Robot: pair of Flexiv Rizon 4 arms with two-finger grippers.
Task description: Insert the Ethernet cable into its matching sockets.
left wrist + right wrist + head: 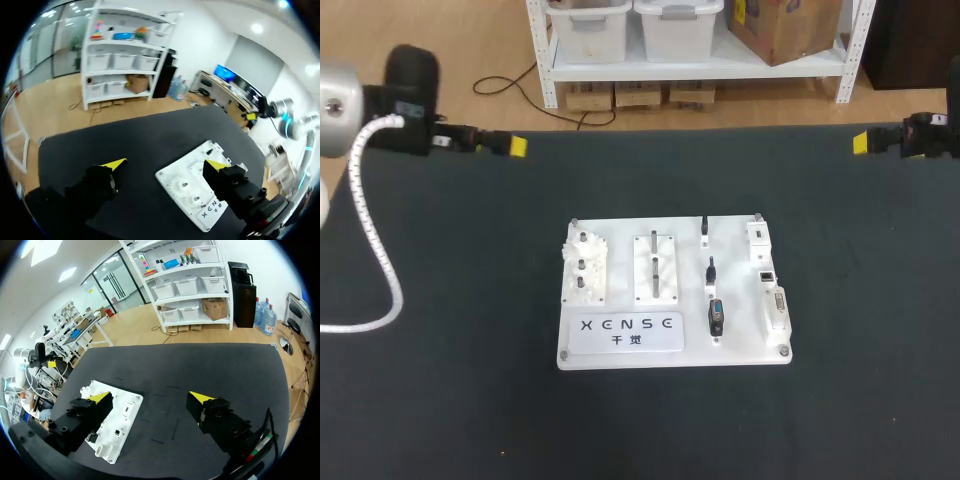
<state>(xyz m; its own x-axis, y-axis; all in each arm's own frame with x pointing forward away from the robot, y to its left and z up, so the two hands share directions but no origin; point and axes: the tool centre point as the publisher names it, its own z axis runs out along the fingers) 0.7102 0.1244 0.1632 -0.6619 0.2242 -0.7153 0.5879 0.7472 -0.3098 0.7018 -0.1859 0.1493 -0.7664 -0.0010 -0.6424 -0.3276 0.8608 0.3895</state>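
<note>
A white task board [740, 345] lies on the black mat in the middle of the table. On its right side are a small dark socket [766, 273] and a row of short black plugs [716, 316]. I see no loose cable. My left gripper [517, 147] hangs at the far left edge, well away from the board, and my right gripper [861, 143] at the far right edge. In the left wrist view the gripper [165, 164] is open and empty, with the board [187, 175] below it. The right gripper [150, 397] is also open and empty, with the board [125, 412] under one finger.
The board also carries a white gear block [585, 268], a slotted block [655, 268] and a long connector [778, 308]. A white coiled hose [375, 230] hangs from my left arm over the mat's left side.
</note>
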